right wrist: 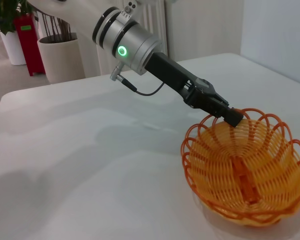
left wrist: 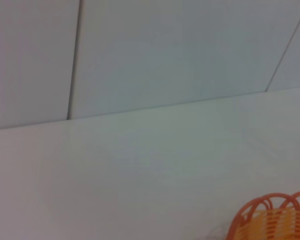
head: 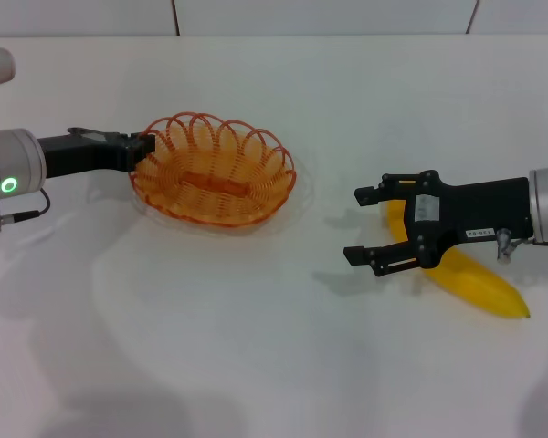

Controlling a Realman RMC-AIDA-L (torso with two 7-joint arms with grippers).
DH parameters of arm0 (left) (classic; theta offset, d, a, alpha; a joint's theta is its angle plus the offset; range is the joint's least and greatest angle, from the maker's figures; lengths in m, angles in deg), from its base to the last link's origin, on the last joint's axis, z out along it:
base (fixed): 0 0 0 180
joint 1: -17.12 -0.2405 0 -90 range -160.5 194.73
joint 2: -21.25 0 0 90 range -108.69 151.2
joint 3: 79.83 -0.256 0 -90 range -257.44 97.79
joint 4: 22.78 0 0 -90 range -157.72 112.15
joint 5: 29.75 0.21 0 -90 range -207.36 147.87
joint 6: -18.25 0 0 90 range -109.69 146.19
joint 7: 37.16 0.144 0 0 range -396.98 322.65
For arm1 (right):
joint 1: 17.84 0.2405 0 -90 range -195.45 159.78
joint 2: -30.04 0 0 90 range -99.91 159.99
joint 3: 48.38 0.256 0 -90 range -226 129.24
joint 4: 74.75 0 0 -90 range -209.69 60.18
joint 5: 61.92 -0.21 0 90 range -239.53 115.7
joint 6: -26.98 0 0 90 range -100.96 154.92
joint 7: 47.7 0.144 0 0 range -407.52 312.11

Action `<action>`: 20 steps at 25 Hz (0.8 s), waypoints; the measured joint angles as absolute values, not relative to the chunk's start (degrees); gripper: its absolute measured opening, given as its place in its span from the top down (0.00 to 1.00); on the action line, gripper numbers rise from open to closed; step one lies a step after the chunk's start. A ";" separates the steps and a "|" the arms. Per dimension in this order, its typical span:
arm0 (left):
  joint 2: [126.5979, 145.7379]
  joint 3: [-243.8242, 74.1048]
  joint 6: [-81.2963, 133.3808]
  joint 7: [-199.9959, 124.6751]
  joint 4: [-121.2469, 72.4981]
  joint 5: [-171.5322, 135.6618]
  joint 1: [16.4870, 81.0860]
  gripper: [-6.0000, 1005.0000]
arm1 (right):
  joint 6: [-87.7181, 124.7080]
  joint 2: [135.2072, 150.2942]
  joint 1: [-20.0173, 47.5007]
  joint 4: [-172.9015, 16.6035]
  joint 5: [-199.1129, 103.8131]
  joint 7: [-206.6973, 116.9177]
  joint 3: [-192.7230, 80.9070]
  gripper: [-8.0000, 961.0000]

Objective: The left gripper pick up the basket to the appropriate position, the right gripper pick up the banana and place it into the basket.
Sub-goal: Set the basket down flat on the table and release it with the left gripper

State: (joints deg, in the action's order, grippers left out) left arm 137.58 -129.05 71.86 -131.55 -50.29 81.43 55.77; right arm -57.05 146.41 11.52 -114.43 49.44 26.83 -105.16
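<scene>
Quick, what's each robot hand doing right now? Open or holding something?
Left hand: closed on the rim of the basket.
Right hand: open, holding nothing, above the banana lying on the table.

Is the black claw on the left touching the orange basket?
Touching. In the right wrist view the left gripper is closed on the basket at its looped rim, no gap between them; the head view agrees.
</scene>
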 joint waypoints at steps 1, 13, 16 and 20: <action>137.59 -129.05 71.86 -131.53 -50.29 81.43 55.78 0.92 | -57.05 146.41 11.52 -114.42 49.44 26.83 -105.16 0.07; 137.59 -129.05 72.19 -131.46 -50.61 81.40 55.79 0.92 | -57.32 146.41 11.52 -114.39 49.51 26.86 -105.15 0.07; 137.57 -129.05 72.21 -131.30 -50.69 81.38 55.79 0.92 | -57.38 146.41 11.52 -114.39 49.55 27.08 -105.16 0.07; 137.61 -128.98 72.22 -130.83 -50.70 81.34 55.77 0.91 | -57.40 146.40 11.55 -114.39 50.00 27.40 -105.15 0.07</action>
State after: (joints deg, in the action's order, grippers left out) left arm 137.61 -128.98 72.22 -130.83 -50.70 81.34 55.77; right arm -57.40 146.40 11.55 -114.39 50.00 27.40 -105.15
